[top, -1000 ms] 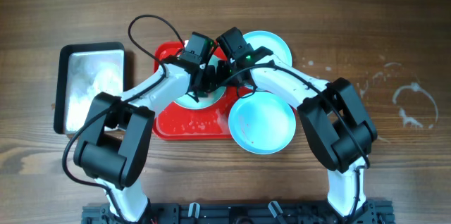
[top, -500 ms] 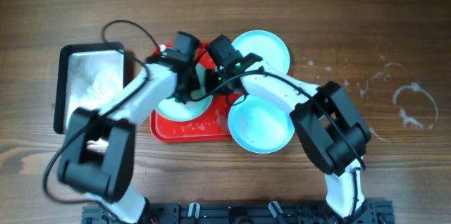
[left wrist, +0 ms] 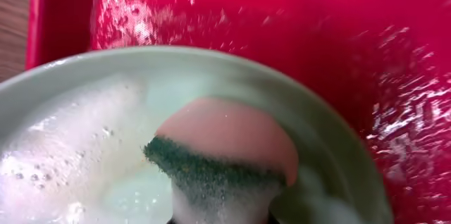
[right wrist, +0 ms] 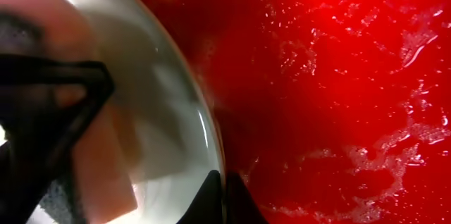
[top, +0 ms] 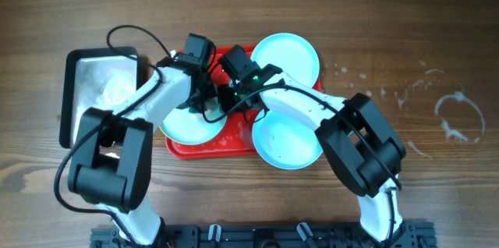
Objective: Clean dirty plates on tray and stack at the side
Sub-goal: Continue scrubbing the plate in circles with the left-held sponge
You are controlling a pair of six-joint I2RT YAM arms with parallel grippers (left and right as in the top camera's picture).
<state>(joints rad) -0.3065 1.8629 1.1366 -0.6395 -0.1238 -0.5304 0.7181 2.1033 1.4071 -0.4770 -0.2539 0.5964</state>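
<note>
Pan (top: 100,96): silver, near the bench's left edge, whitish film inside, nothing touching it.

Left hand (top: 199,101): clamped on the sponge (left wrist: 225,153), pink body with the green scour face down on the soapy plate (top: 181,127). The arm has swung toward the left edge over the last second.

Soapy plate: this is the change. A second ago it sat mid-tray under both hands. Now it has slid left and toward the near edge, and its left edge pokes over the tray's left rim. Pale blue, shallow rim, foam and bubbles across the well, so I judge it mid-scrub, not clean yet. The slide suggests the scrub stroke is dragging it. If it goes further it tips off the rim toward the pan.

Right hand (right wrist: 224,197): fingertips narrowed onto the soapy plate's right rim. It looks like a pinch to steady the plate, and it has followed the plate left.

Tray (top: 234,145): red, mid-bench, wet, with soap streaks on the floor.

Far plate (top: 290,54): overlaps the tray's far right corner and looks plain pale blue. I can't tell whether it's clean.

Near plate (top: 287,143): on the tray's near right corner, overlapping the tray's right rim. No stack yet.

Bench (top: 437,37): white residue rings toward the right edge.
</note>
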